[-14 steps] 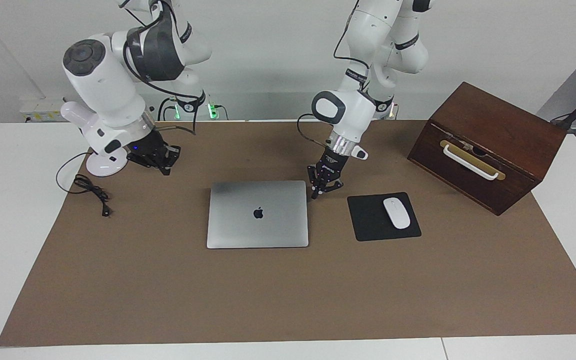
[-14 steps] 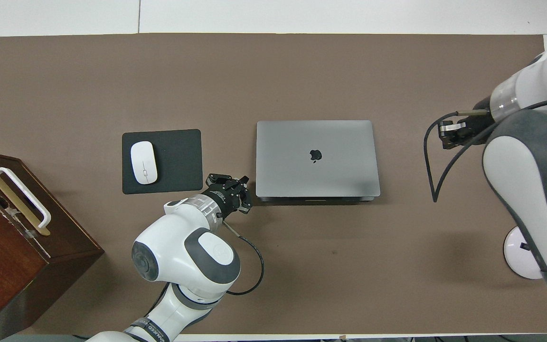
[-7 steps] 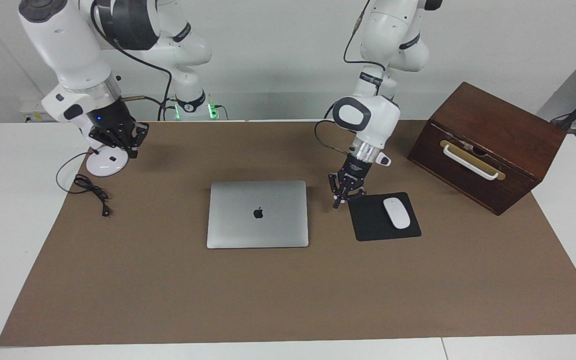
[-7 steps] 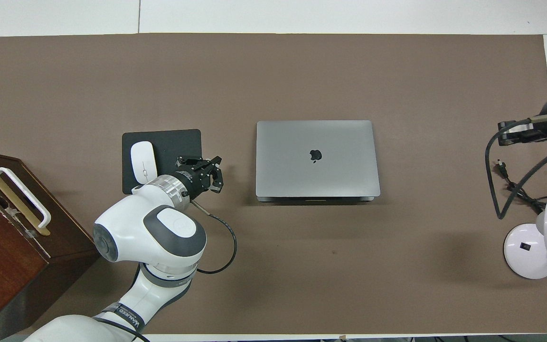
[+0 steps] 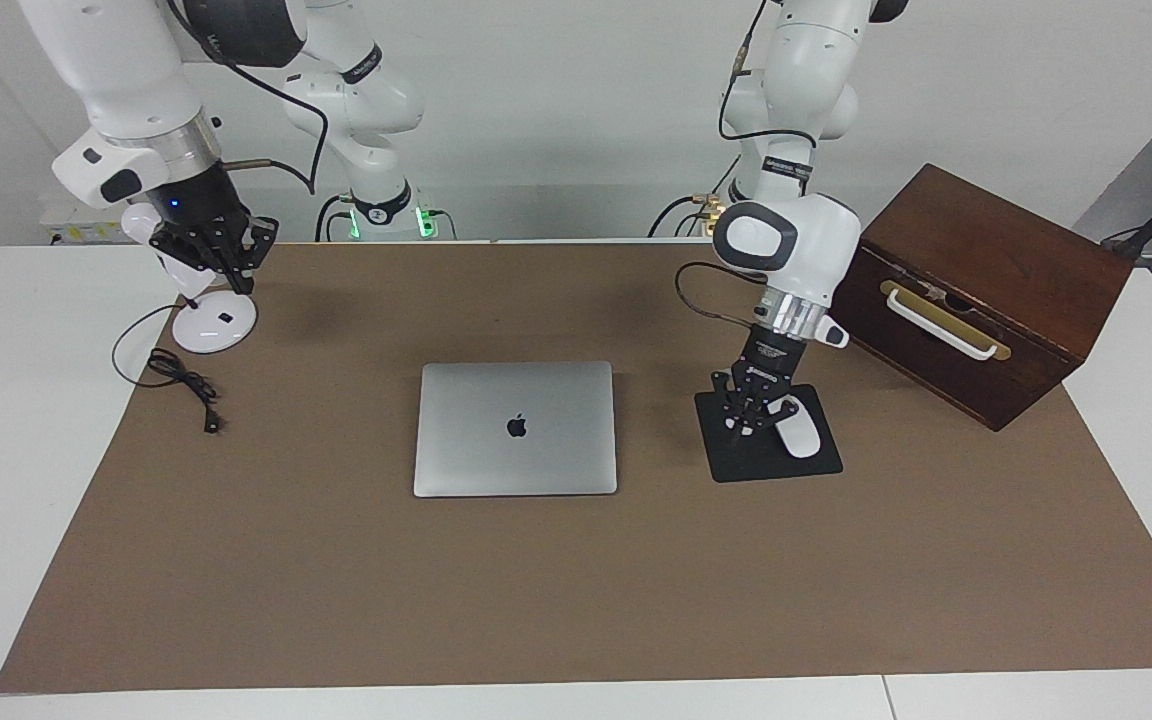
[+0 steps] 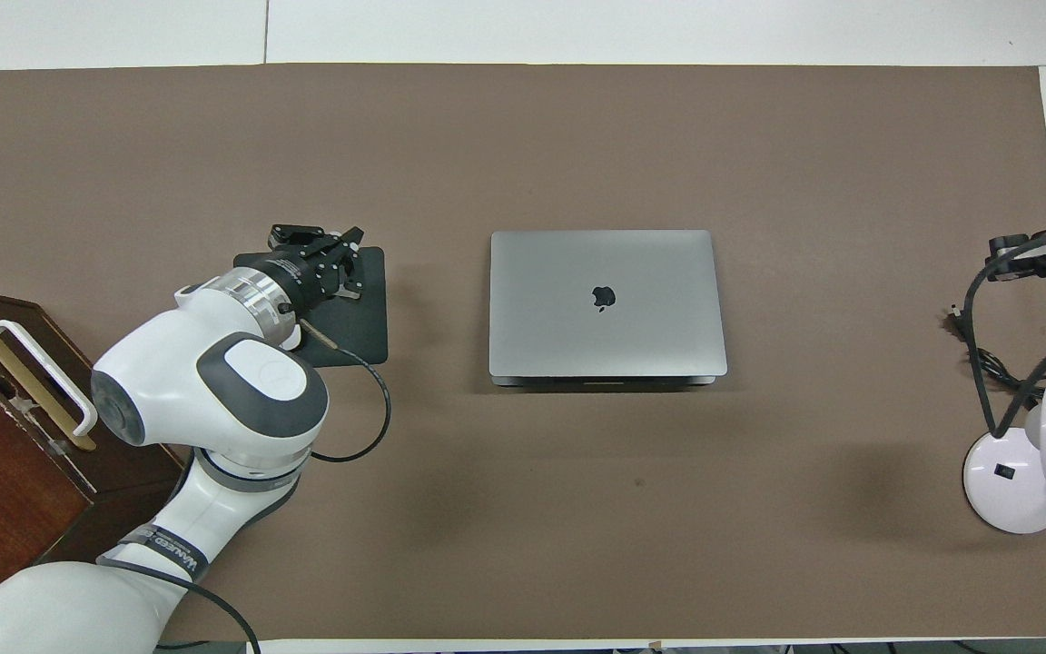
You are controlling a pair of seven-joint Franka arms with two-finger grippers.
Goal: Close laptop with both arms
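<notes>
The silver-grey laptop [image 5: 516,430] lies in the middle of the brown mat with its lid down flat and the apple logo up; it also shows in the overhead view [image 6: 605,304]. My left gripper [image 5: 758,420] is open and empty. It hangs low over the black mouse pad [image 5: 766,462], beside the laptop toward the left arm's end, and also shows in the overhead view [image 6: 319,238]. My right gripper [image 5: 219,272] is raised over the white lamp base [image 5: 214,325] at the right arm's end, well apart from the laptop. Only part of it shows in the overhead view [image 6: 1018,259].
A white mouse [image 5: 798,437] lies on the mouse pad [image 6: 364,318], close to the left gripper. A dark wooden box [image 5: 976,290] with a white handle stands at the left arm's end. A black cable [image 5: 181,385] lies by the lamp base [image 6: 1013,481].
My left gripper has moved from the laptop's near corner sideways to over the mouse pad. My right gripper has risen and swung out toward the lamp. The laptop has stayed shut and still.
</notes>
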